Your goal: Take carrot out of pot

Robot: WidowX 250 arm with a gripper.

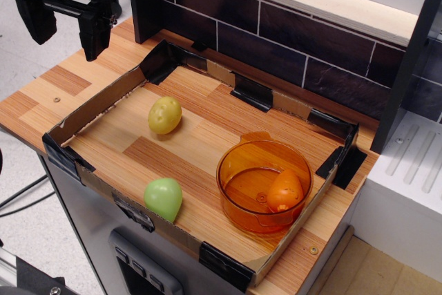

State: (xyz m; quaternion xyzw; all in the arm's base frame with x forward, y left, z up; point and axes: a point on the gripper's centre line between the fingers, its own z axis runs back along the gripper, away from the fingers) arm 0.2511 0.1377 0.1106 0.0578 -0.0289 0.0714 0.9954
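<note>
Carrot (285, 191) sits inside the pot (238, 164), while the hand (66, 31) hangs wide open, empty, far off from the pot.

A mock kitchen set up in a lab: a small wood-grain counter (207, 136) fenced by a taped cardboard border (97, 105), a dark tile-patterned backsplash (276, 39), a white toy sink unit (414, 164), plastic play food, and cables on a bare floor

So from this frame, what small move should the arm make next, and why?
Probably travel toward the pot. The gripper hangs open at the far left corner, holding nothing, while the carrot lies inside the pot at the right.
</note>
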